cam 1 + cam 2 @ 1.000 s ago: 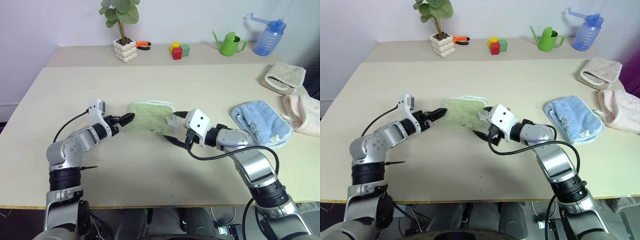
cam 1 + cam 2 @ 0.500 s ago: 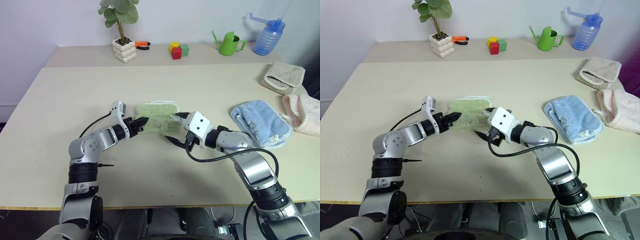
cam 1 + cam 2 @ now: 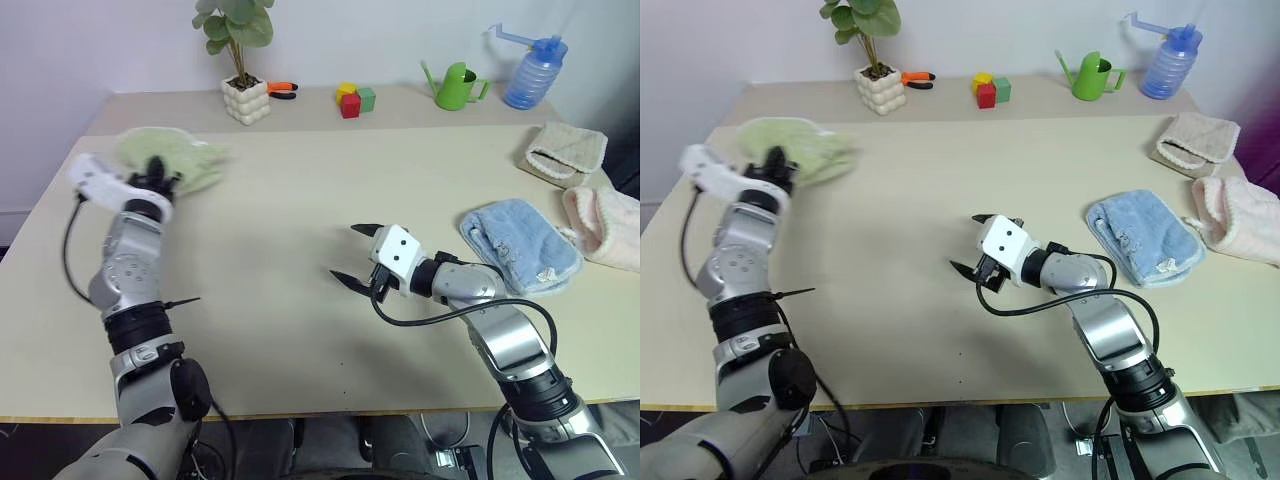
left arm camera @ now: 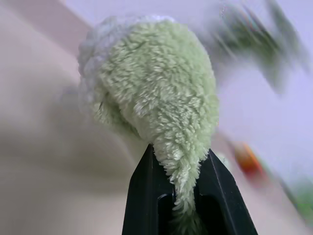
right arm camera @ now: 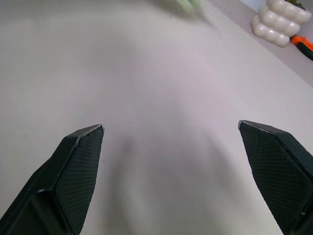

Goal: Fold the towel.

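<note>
— Well, where do you find the towel (image 3: 178,160) on this table (image 3: 300,330)?

— Look to your robot's far left: the light green terry cloth hangs bunched above the beige tabletop, near its left edge, pinched between the two black fingers (image 4: 142,196) of the left gripper (image 4: 173,193), which is clamped tight on it.

— And your other arm?

— You see the right gripper (image 3: 350,252) low over the bare middle of the table, its jaws spread wide and holding nothing.

— What surrounds you?

— A pale wall runs behind a raised back ledge. On that ledge you have a potted plant (image 3: 240,55) in a knobbly white pot, an orange-handled tool (image 3: 283,90) just beside it, coloured blocks (image 3: 354,100), a green watering can (image 3: 458,88) and a blue spray bottle (image 3: 528,72). On the right side of the table lie a light blue towel (image 3: 520,245), a beige folded cloth (image 3: 566,153) and a pink cloth (image 3: 605,225) at the edge.
</note>
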Available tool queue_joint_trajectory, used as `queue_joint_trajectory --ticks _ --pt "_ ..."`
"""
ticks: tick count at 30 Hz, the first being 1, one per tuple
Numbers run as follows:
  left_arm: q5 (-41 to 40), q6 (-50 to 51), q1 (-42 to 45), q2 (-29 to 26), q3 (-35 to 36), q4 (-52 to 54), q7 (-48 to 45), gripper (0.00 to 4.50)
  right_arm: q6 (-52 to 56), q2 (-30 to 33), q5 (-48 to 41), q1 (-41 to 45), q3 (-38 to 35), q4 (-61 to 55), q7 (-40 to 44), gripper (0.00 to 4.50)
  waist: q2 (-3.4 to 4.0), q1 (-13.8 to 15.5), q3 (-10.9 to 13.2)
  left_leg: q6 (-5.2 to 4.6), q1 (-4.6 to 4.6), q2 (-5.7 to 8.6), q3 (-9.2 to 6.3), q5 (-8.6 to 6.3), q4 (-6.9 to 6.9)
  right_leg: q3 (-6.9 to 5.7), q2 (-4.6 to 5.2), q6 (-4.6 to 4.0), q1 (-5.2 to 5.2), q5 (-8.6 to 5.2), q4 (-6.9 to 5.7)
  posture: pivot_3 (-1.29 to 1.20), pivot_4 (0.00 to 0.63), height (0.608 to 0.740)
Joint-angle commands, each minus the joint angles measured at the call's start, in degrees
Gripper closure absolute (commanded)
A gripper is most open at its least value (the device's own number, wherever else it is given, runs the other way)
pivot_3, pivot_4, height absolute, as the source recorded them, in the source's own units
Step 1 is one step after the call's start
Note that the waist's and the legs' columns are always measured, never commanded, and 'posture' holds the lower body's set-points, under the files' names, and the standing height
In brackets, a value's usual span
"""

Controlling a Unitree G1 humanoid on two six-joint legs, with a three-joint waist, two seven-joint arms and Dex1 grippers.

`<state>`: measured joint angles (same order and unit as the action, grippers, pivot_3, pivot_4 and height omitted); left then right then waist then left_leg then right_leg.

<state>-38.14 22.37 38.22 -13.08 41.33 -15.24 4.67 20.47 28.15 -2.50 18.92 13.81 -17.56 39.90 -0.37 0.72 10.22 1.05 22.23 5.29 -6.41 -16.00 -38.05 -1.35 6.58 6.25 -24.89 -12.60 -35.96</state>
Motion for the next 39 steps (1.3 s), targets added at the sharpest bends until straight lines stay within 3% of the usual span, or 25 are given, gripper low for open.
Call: queue_joint_trajectory --ticks 1,8,11,18,23,26,30,34,39 --pt "-1.7 -1.1 -2.4 -0.2 3.7 -1.9 5.2 4.45 -1.9 -0.5 0.1 1.2 0.1 -0.2 0.2 0.0 -0.06 0.1 0.0 0.0 0.0 0.01 -0.01 0.0 -0.02 -0.01 0.0 0.0 0.01 0.0 -0.01 0.0 0.15 0.732" --pt "-7.5 2.1 -9.6 3.4 6.2 6.2 11.7 4.45 -3.8 0.3 0.4 1.3 -0.1 1.9 0.8 0.0 -0.43 0.0 -0.1 -0.01 0.03 0.02 -0.14 0.0 -0.08 -0.11 0.01 0.01 0.08 0.01 -0.01 0.0 0.15 0.732" --pt "-10.6 2.4 -12.7 5.2 5.4 11.9 11.7 3.38 -4.8 0.5 1.0 1.1 0.2 2.9 1.0 0.0 -0.43 -0.2 -0.1 -0.01 0.02 -0.01 -0.12 0.0 -0.06 -0.1 -0.01 0.01 0.06 0.0 -0.01 0.0 0.15 0.732" --pt "-12.2 2.3 -17.3 4.9 3.9 20.9 14.4 0.02 -5.8 0.5 0.9 1.8 -0.3 4.4 1.8 0.0 -0.44 0.0 -0.1 0.0 0.02 -0.01 -0.11 0.0 -0.06 -0.1 -0.02 0.0 0.06 0.0 -0.02 0.0 0.15 0.732" --pt "-3.9 2.1 -22.4 -5.0 -2.8 26.5 6.2 0.02 -5.7 0.0 -0.3 3.0 -2.4 6.4 1.6 0.0 -0.44 -0.1 -0.1 0.0 0.02 -0.05 -0.1 0.0 -0.04 -0.09 -0.08 -0.02 0.03 0.0 -0.03 0.0 0.15 0.732" --pt "2.8 4.2 -25.5 -15.4 -15.0 30.0 -6.5 0.02 -4.0 -0.5 -3.2 3.3 -7.1 7.6 0.0 0.0 -0.44 0.2 -0.1 0.0 0.02 -0.02 -0.09 0.0 -0.04 -0.08 -0.06 -0.02 0.07 0.0 -0.02 0.0 0.15 0.732" --pt "9.0 3.9 -28.5 -22.7 -27.3 34.1 -17.6 0.02 -2.7 1.5 -6.8 2.5 -13.1 10.0 0.9 0.0 -0.4 0.0 -0.1 -0.13 -0.04 0.09 -0.09 -0.08 -0.03 -0.07 0.06 -0.01 0.2 0.0 0.08 0.0 0.15 0.732" --pt "12.8 2.4 -30.1 -24.4 -33.5 34.0 -23.6 0.02 -2.6 4.7 -8.5 0.6 -16.3 12.5 2.9 0.0 -0.31 -0.4 -0.1 -0.14 -0.05 -0.01 -0.02 -0.08 0.08 -0.03 -0.01 -0.02 0.1 -0.01 0.09 0.0 0.15 0.732" --pt "15.5 0.7 -30.6 -22.5 -36.1 33.1 -27.3 0.02 -3.1 6.6 -9.5 -0.2 -18.2 14.4 4.0 0.0 -0.23 -0.7 0.0 -0.39 -0.05 -0.11 -0.01 -0.22 0.15 -0.02 -0.08 -0.05 0.04 -0.01 0.05 0.0 0.15 0.732"
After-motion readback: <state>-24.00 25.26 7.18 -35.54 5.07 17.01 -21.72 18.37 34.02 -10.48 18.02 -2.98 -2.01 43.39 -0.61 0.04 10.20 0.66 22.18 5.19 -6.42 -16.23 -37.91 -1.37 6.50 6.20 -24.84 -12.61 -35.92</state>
